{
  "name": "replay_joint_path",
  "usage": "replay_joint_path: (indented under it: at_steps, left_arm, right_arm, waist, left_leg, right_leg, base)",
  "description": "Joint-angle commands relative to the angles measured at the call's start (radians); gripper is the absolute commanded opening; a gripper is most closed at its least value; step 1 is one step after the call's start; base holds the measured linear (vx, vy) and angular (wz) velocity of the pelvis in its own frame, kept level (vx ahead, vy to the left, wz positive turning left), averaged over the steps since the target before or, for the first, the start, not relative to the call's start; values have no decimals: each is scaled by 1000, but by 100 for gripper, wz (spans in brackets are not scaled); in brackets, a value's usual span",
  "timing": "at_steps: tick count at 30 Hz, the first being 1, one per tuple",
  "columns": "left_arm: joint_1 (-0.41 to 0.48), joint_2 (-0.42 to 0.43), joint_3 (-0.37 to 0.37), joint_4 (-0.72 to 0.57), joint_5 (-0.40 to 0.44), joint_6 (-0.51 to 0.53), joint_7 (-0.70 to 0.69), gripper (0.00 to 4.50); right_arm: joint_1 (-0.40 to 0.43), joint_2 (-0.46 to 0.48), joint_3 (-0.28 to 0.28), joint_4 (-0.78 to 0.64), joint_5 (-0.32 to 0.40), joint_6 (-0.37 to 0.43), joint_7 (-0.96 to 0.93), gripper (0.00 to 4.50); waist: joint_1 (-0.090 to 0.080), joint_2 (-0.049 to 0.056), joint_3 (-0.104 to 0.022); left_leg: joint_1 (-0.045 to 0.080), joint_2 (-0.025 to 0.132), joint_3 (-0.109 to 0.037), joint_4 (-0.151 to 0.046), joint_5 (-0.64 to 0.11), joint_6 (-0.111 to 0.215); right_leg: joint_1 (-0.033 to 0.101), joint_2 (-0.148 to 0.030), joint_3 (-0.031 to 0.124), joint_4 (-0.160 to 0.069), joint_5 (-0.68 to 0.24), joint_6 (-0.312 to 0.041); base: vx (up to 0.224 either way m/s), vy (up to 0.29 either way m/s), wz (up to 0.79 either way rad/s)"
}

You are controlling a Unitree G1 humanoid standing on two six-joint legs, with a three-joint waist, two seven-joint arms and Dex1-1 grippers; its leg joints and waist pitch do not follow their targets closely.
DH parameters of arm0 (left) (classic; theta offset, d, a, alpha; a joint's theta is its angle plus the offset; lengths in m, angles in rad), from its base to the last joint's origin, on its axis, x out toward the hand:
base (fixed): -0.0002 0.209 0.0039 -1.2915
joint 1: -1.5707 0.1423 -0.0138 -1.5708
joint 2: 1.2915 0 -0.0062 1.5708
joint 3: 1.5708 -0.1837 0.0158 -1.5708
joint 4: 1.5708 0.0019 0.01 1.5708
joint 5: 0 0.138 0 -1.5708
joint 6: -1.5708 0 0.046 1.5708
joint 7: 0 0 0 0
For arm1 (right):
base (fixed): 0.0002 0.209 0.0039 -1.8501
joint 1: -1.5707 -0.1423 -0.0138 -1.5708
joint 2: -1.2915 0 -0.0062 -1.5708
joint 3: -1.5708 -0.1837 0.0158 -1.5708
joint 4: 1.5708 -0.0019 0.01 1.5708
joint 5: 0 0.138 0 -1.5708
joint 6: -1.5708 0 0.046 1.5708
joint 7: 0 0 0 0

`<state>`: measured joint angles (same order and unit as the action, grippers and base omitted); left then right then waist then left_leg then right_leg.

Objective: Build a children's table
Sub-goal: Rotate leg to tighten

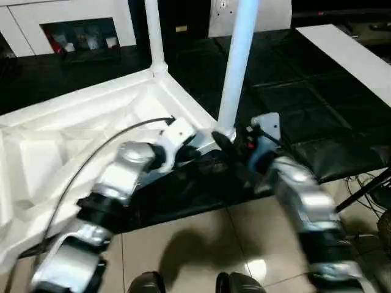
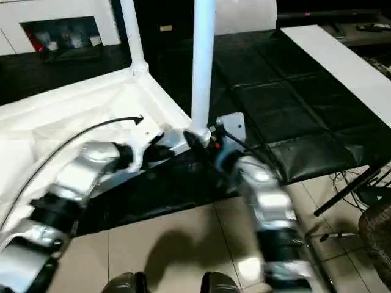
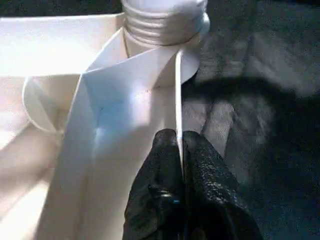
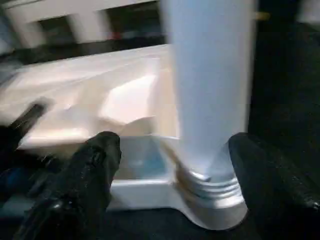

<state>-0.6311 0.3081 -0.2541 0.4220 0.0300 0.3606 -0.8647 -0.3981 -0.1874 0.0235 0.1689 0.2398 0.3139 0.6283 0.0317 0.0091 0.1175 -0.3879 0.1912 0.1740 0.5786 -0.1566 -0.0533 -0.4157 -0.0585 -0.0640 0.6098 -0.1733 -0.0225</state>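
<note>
Table top lies upside down, ribbed underside up, on a black mat, near corner toward us. Two legs are standing in sockets: the far leg at the back corner and the near leg at the corner by our arms. Its threaded collar sits right at the corner socket.

Left tool: fingers together, clamped on the thin side wall of the table top just beside the near corner. Good, that is our anti-rotation hold.

Right tool: fingers apart, one either side of the near leg's base, not touching it as far as we can see. We read this as a re-grip in the middle of screwing that leg in.

To do it well:
- Keep the left clamp fixed so the top does not spin or slide on the mat.
- Close the right tool low on the leg, just above the collar, squarely across the round.
- Turn in short wrist strokes, release, reset, repeat. Keep the leg upright; a tilt risks cross-threading.
- Stop when the collar seats flush on the socket.

Hard to tell:
- Thread turns show at the collar, so we judge it not fully home, but the wrist views are blurred.
- Leg tops are cut off by the frame edge.
- The other two corners run out of frame; we cannot say whether they hold legs.
- The white slab on the right is unidentified.
</note>
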Motion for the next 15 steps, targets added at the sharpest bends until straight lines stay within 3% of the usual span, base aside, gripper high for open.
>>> replay_joint_path:
  at_steps: [1,3,7,10,11,15]
  left_arm:
    - [25,33,-33,-24,-16,-65,-97,0]
    - [38,58,-46,-34,-30,-105,-163,0]
    - [54,111,-75,-44,-54,-218,-308,0]
    - [64,133,-76,-73,-102,-227,-407,0]
    - [66,152,-86,-91,-121,-227,-467,0]
    - [61,187,-110,-106,-135,-239,-558,0]
  right_arm:
    - [4,-56,-2,-46,37,3,122,406]
    - [7,-108,-4,-48,47,-4,196,430]
    - [14,-232,39,-57,70,-15,394,430]
    - [6,-284,64,-42,76,-28,484,430]
    - [-6,-304,76,-23,74,-37,528,430]
    - [-35,-323,94,17,84,-33,620,415]
  waist:
    - [8,-11,-77]
    - [9,-12,-78]
    - [17,-12,-73]
    - [28,-10,-72]
    - [32,-14,-72]
    - [39,-12,-72]
  left_leg:
    - [10,30,-8,-53,-121,97]
    - [13,30,-6,-52,-128,105]
    - [18,35,-6,-54,-163,97]
    - [22,38,-6,-56,-182,87]
    - [21,40,-7,-58,-184,82]
    - [22,41,-5,-57,-187,78]
  right_leg:
    - [65,-75,53,-71,-138,-200]
    - [61,-75,52,-72,-131,-219]
    - [58,-78,52,-77,-205,-217]
    - [55,-80,52,-80,-246,-213]
    - [54,-81,52,-78,-251,-217]
    - [52,-82,53,-77,-252,-227]
  base:
    - [0,0,0]
    - [0,0,0]
    - [0,0,0]
    - [0,0,0]
    - [0,0,0]
    - [0,0,0]
